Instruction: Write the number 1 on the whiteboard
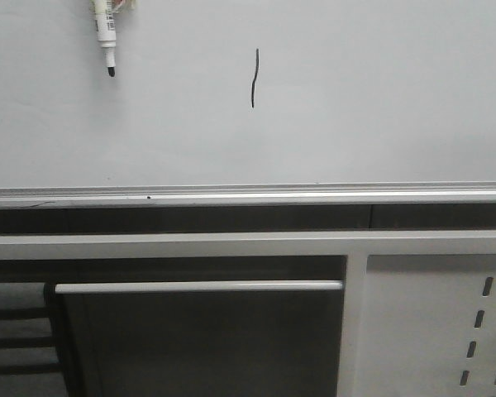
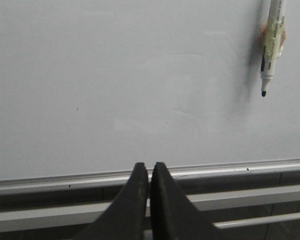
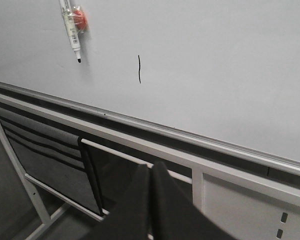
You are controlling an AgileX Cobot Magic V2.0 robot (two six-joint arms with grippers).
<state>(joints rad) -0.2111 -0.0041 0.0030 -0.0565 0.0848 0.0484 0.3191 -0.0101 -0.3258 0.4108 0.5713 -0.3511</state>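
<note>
The left gripper (image 2: 149, 187) has its dark fingers pressed together with nothing between them, and it sits low in front of the silver rail (image 1: 248, 196). The right gripper (image 3: 150, 200) is likewise closed and empty, lower still, before the white frame (image 1: 248, 245).

On the whiteboard (image 1: 380, 99), the number 1 (image 1: 255, 78) stands as a thin, slightly wavy black stroke in the upper middle, well above the lower rail. It is dry-erase ink and would probably smear at any brush, so nothing should touch it.

The marker (image 1: 106, 33) hangs tip down near the board's upper left, apparently fixed by an orange holder (image 3: 79, 19). It looks light, stiff and smooth; the barrel's middle, clear of the tip, seems the place to grip.

The board is rigid and glossy, with wide bare room right of the stroke. The rail and frame jut out below and limit low approaches.
</note>
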